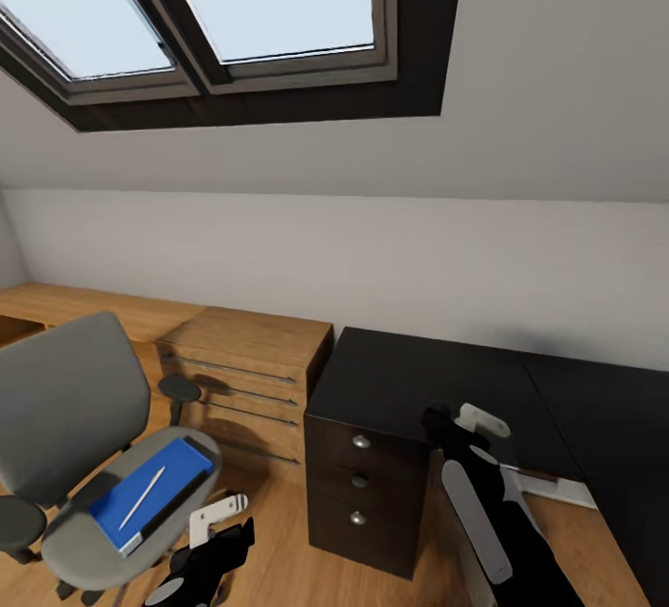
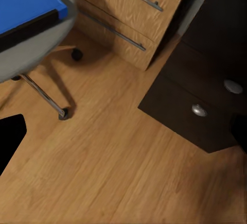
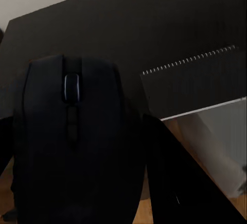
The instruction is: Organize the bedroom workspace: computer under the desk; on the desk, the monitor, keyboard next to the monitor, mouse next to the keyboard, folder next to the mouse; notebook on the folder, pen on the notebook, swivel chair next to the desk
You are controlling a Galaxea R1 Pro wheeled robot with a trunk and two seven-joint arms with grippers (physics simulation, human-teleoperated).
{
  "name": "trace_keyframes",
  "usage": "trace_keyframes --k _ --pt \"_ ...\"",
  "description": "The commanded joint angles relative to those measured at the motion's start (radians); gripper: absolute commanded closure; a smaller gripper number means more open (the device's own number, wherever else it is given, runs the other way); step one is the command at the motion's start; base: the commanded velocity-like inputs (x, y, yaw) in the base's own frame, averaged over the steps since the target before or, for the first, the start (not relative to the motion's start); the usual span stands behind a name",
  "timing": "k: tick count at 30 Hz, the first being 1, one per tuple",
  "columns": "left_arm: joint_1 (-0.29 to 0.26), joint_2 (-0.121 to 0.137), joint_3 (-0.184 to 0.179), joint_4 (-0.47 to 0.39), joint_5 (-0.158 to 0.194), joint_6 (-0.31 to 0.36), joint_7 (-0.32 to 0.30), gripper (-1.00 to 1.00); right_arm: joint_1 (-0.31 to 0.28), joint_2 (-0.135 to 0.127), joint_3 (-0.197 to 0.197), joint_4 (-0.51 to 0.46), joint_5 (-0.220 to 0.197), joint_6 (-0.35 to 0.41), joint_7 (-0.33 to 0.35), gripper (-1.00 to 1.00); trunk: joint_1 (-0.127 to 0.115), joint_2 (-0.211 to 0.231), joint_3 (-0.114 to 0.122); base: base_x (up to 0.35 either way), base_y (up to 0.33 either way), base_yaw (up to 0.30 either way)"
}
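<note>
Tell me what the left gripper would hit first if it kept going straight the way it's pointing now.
Probably the bare wooden floor: the left wrist view looks down onto open boards between the swivel chair's base and the dark drawer unit. Nothing seems to lie in between, though depth is hard to judge.

This is an attic room of a home, fitted out as a study corner. A sloped white ceiling carries a dark-framed skylight [image 1: 200, 7] at the far upper left. Below it, a black surface [image 1: 446, 384] with a drawer unit [image 1: 362, 495] stands on wooden flooring [image 2: 118, 167], beside a low wooden chest of drawers [image 1: 246, 375]. A grey swivel chair [image 1: 70, 402] sits near left.
</note>
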Motion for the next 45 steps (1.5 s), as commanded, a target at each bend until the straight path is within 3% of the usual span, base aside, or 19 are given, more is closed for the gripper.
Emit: trace_keyframes --k 1,10,15,23,24,45 --pt "0.000 0.000 -0.001 -0.002 0.011 0.001 0.009 -1.00 -0.001 0.001 -0.007 -0.001 -0.010 0.000 -0.009 1.00 0.000 -0.001 -0.001 -0.001 0.003 -0.269" --pt "0.000 0.000 -0.001 -0.002 0.010 0.001 0.009 -1.00 -0.001 0.005 -0.106 0.013 -0.013 0.000 -0.006 1.00 0.000 -0.001 -0.001 0.000 0.001 -0.272" --pt "0.000 0.000 -0.001 -0.002 0.011 0.002 0.009 -1.00 -0.001 0.005 -0.184 0.031 -0.014 -0.003 -0.003 1.00 0.000 -0.001 -0.001 0.000 0.000 -0.275" --pt "0.000 0.000 -0.001 -0.002 0.011 0.001 0.009 -1.00 -0.001 0.003 -0.249 0.063 -0.014 -0.010 0.000 1.00 0.000 -0.001 -0.001 0.000 0.000 -0.276" --pt "0.000 0.000 -0.001 -0.001 0.010 0.001 0.009 -1.00 -0.002 0.001 -0.277 0.087 -0.013 -0.039 0.000 1.00 0.000 -0.001 -0.001 0.000 0.000 -0.276" --pt "0.000 0.000 -0.001 0.000 0.010 0.001 0.009 -1.00 -0.003 -0.001 -0.283 0.111 -0.012 -0.082 0.000 1.00 0.000 -0.001 -0.001 0.000 0.000 -0.276"
